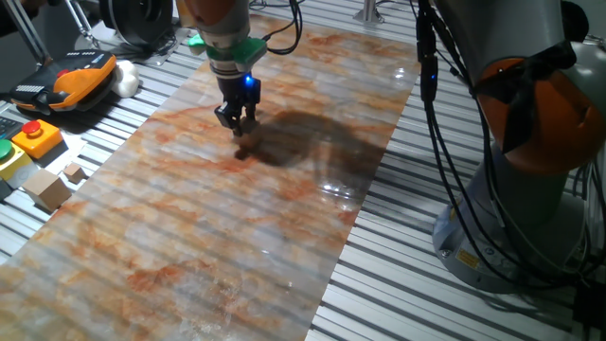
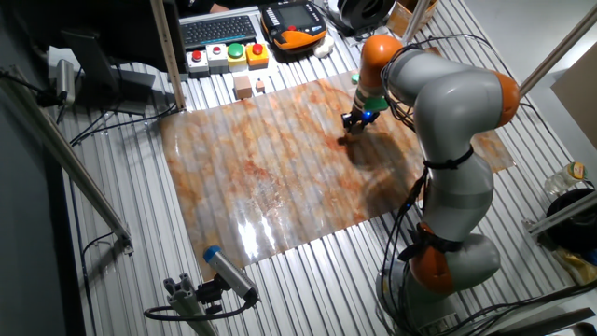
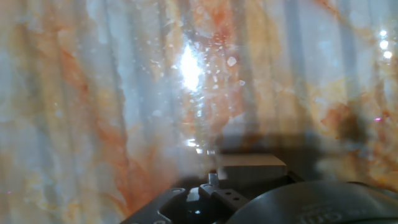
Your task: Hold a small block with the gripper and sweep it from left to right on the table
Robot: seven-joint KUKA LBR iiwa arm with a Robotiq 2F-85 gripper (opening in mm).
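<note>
Claw (image 1: 237,120) first: we keep it clamped on the small block (image 3: 250,168), low over the table (image 1: 189,237) with the block just clear of it. Left of the claw, well apart, sit the larger wooden block (image 1: 45,188) and tiny cube (image 1: 74,172).

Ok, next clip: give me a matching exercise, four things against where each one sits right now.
Things:
1. small block
2. larger tan wooden block
3. orange and black pendant
4. gripper

Places:
A. off the marbled sheet, on the slats beside a tiny wooden cube
B. low over the marbled sheet, fingers pointing down
C. between the gripper's fingers
D. on the slats at the far end, beside a white ball

Pairs: 1-C, 2-A, 3-D, 4-B
</note>
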